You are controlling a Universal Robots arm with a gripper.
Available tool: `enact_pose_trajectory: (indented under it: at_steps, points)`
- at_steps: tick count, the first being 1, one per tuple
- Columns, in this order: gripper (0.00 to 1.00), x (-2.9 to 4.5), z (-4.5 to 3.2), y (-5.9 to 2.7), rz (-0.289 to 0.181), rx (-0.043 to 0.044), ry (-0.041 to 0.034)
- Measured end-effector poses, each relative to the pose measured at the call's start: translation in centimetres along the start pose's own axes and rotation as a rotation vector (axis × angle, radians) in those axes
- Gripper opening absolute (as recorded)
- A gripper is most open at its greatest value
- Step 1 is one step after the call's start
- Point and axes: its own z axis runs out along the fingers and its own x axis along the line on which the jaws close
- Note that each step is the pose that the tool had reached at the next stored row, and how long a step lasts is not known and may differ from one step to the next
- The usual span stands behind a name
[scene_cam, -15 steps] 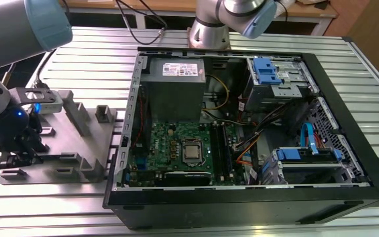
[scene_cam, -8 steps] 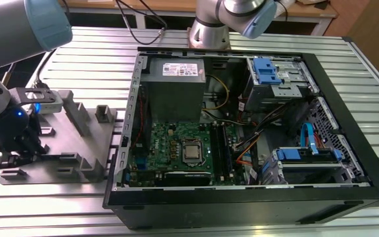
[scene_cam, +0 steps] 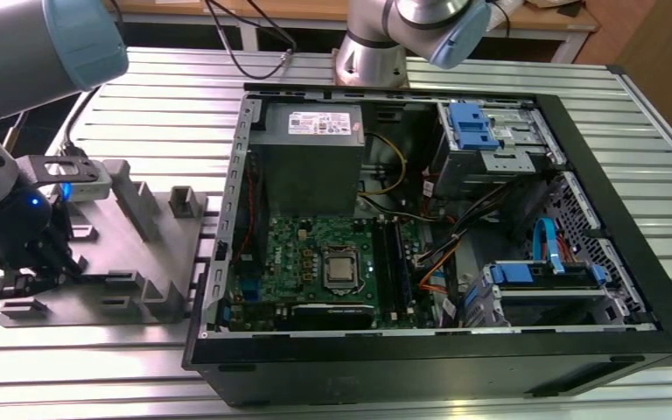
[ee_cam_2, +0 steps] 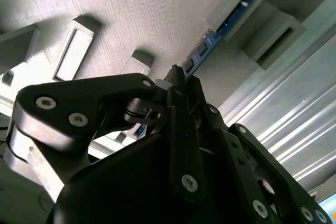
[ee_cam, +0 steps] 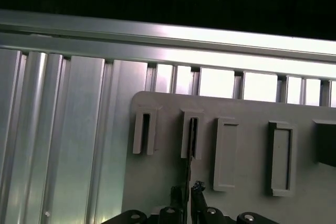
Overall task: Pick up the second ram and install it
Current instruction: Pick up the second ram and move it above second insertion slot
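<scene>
The black metal gripper is pinching narrow jaws onto the second ram, a thin blue-black memory board that grey slotted blocks are propping on edge between them for gripping.

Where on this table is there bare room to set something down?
Bare ribbed table between the grey fixture plate and the arm base; another strip along the plate's near edge. Crowded: the plate's holders, where the gripper grips the second ram, and the computer case.

Raised grey slot blocks flank the second ram and hand; the plate between them lies open.
</scene>
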Motion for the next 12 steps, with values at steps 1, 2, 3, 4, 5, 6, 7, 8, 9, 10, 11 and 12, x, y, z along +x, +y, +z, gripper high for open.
enact_pose_trajectory:
  at_steps: [1, 2, 3, 4, 5, 6, 7, 8, 9, 10, 11, 12]
  points:
    - [0.18, 0.00, 0.00, 0.00, 0.001, 0.0000, -0.0002]
    - [0.18, 0.00, -0.02, 0.00, 0.001, -0.0001, -0.0008]
    - [0.18, 0.00, -0.03, 0.01, 0.002, -0.0002, -0.0008]
    - [0.18, -0.01, -0.03, 0.00, 0.004, -0.0001, -0.0010]
    - [0.18, 0.00, -0.03, 0.00, 0.006, 0.0000, -0.0010]
    - [0.18, 0.00, -0.02, 0.00, 0.007, 0.0000, -0.0011]
    - [0.18, 0.00, -0.03, 0.00, 0.007, 0.0000, -0.0011]
    - [0.18, 0.00, -0.03, 0.00, 0.007, 0.0000, -0.0011]
    - [0.18, 0.00, -0.03, 0.00, 0.007, 0.0000, -0.0011]
    - [0.18, 0.00, -0.03, 0.00, 0.007, 0.0000, -0.0011]
    - [0.18, 0.00, -0.03, 0.00, 0.007, 0.0001, -0.0011]
    - [0.18, 0.00, -0.02, 0.00, 0.007, 0.0001, -0.0011]
